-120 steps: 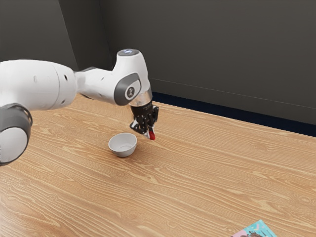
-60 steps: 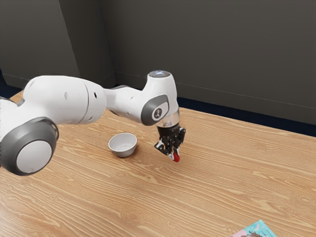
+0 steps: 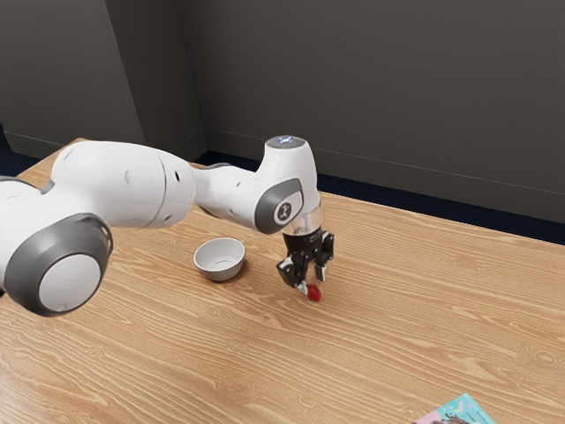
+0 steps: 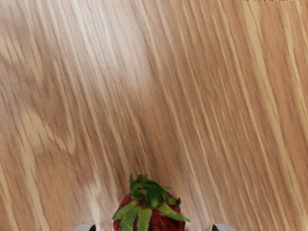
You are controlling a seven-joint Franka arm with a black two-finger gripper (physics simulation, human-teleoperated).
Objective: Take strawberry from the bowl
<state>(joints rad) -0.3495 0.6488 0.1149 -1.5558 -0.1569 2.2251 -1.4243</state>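
In the exterior view my gripper [image 3: 312, 281] is low over the table [image 3: 380, 309], its two fingers parted. The red strawberry [image 3: 313, 292] is right at the fingertips and looks to be on the wood. From the wrist view, the strawberry's green leafy top [image 4: 150, 195] faces the camera; it lies between the tips of the gripper [image 4: 154, 227], with a gap on each side. The white bowl [image 3: 220, 259] stands upright, apart from the strawberry, toward the exterior view's left, with its bare inside visible.
A colourful flat item [image 3: 457, 413], pink and teal, lies at the exterior view's lower edge, toward its right. Behind the table's far edge stands a dark wall [image 3: 380, 97].
My hand has moved away from the bowl toward the exterior view's right and down, carrying the strawberry. Since the half-second-ago picture it has lowered slightly and the fingers have opened.
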